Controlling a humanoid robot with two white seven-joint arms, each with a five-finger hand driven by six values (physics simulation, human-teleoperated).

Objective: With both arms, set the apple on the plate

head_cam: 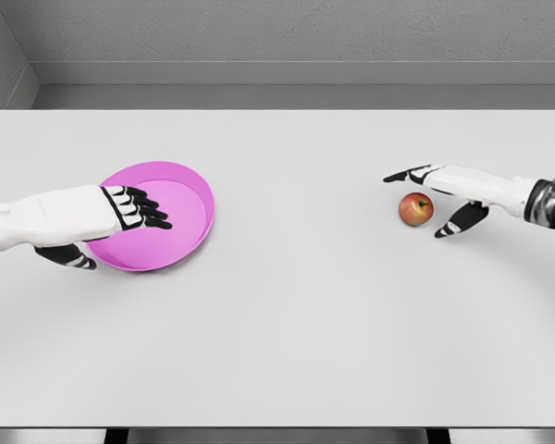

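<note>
Right hand (444, 199) spread wide around apple (415, 209), no grip yet; a finger nudge risks rolling it away from plate (190, 240).

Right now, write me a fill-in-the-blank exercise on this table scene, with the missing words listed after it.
1. The apple lies on the ____ , not on the plate.
2. The plate's colour is ____ .
3. The ____ hand reaches over the plate.
4. The right hand has its fingers spread around the ____ without closing on it.

Missing words: table; pink; left; apple
</note>
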